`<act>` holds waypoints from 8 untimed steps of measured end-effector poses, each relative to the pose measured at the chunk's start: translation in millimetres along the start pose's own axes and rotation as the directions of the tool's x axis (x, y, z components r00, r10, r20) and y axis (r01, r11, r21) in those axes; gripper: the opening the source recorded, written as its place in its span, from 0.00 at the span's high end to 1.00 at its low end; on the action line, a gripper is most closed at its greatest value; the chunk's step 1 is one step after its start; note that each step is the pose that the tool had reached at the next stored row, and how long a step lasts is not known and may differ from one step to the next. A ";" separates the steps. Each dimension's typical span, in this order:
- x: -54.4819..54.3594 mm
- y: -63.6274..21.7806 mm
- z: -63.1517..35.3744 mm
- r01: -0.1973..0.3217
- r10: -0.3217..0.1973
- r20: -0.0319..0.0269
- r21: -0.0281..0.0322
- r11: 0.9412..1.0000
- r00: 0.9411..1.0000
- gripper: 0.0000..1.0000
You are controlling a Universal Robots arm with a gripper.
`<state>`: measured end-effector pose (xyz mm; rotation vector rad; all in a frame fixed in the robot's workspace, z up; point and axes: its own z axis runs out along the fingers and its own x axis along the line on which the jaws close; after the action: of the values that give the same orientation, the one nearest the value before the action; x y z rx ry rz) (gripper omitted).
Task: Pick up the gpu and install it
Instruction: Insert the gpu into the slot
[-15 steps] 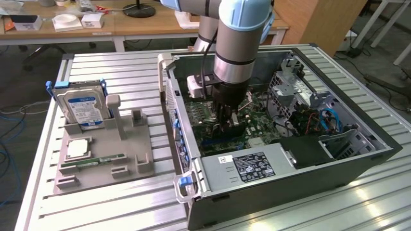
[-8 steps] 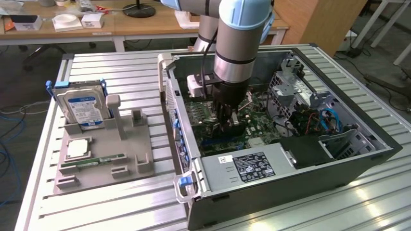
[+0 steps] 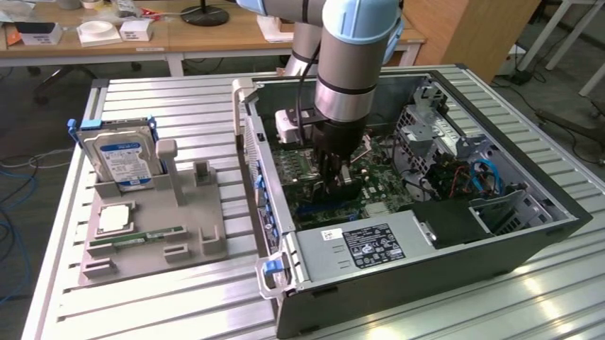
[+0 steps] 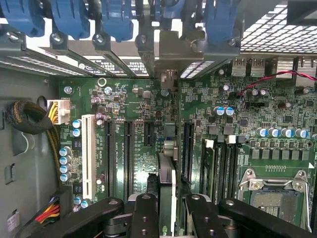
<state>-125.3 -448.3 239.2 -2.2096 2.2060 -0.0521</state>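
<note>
My gripper (image 4: 166, 206) reaches down inside the open computer case (image 3: 529, 234), and its black fingers (image 4: 145, 210) are shut on the gpu (image 4: 166, 173). In the wrist view the card shows edge-on as a thin dark board, upright over the green motherboard (image 4: 133, 99). It hangs between two long black expansion slots (image 4: 187, 146). In the exterior view the gripper (image 3: 336, 183) holds the dark gpu (image 3: 341, 194) low over the board, near the case's middle. Whether the card's edge touches a slot is hidden.
A white slot (image 4: 89, 153), blue slot clips (image 4: 116, 17) and an empty CPU socket (image 4: 275, 196) surround the card. The power supply (image 3: 364, 244) and drive cage (image 3: 426, 131) crowd the case. Outside, a grey tray (image 3: 189, 234) carries a hard drive (image 3: 118, 156) and memory stick (image 3: 137, 237).
</note>
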 end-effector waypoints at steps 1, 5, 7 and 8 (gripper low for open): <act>0.0 0.0 0.6 0.000 0.000 0.000 0.000 1.000 1.000 0.74; 0.0 0.0 2.1 0.000 0.000 0.000 0.000 1.000 1.000 0.74; 0.0 0.1 2.5 0.000 0.000 0.001 0.000 1.000 1.000 0.74; 0.0 0.0 2.7 0.000 0.000 0.001 0.001 1.000 1.000 0.74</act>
<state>-125.2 -448.4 236.5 -2.2089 2.2053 -0.0518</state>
